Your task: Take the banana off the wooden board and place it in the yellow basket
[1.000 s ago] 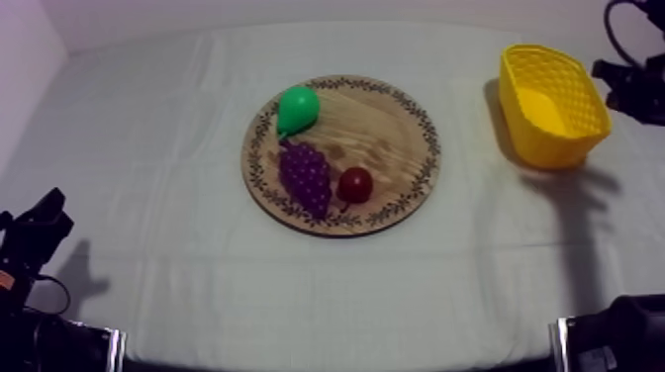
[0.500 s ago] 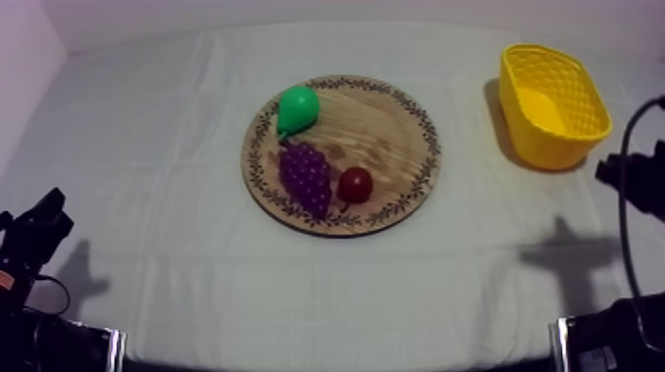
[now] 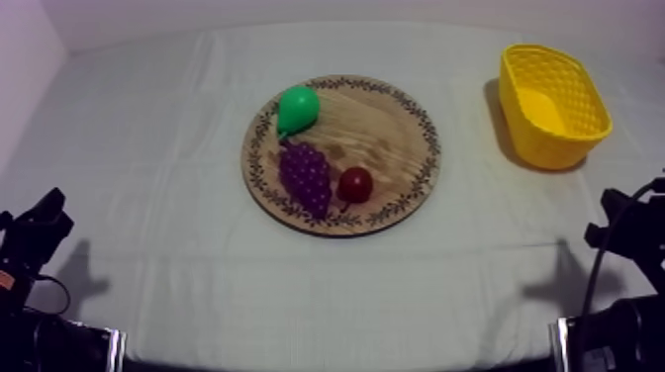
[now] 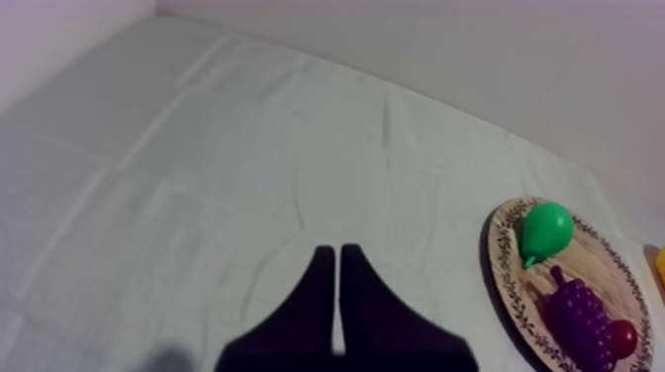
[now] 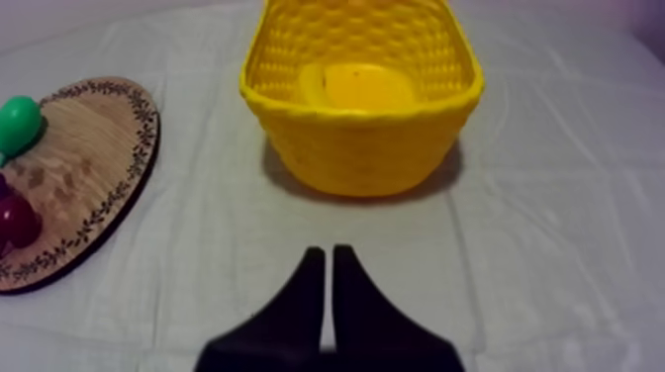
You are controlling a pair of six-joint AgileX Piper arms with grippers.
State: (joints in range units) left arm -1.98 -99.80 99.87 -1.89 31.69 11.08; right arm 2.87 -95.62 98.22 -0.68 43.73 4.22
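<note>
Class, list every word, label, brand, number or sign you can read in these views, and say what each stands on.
None can be read.
The rim of the wooden board carries a leafy pattern, not letters.
The yellow basket, pear, bunch of grapes, small red fruit and cloth bear no visible writing.

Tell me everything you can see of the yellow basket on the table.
The yellow basket looks like moulded plastic: an oblong tub with honeycomb-patterned walls, a thicker rim and an open top. It stands upright on the grey-white cloth, at the table's right side, apart from the round wooden board. A smooth yellow shape, likely the banana, lies on its floor. The right gripper, shut, points at it from the near side without touching.
</note>
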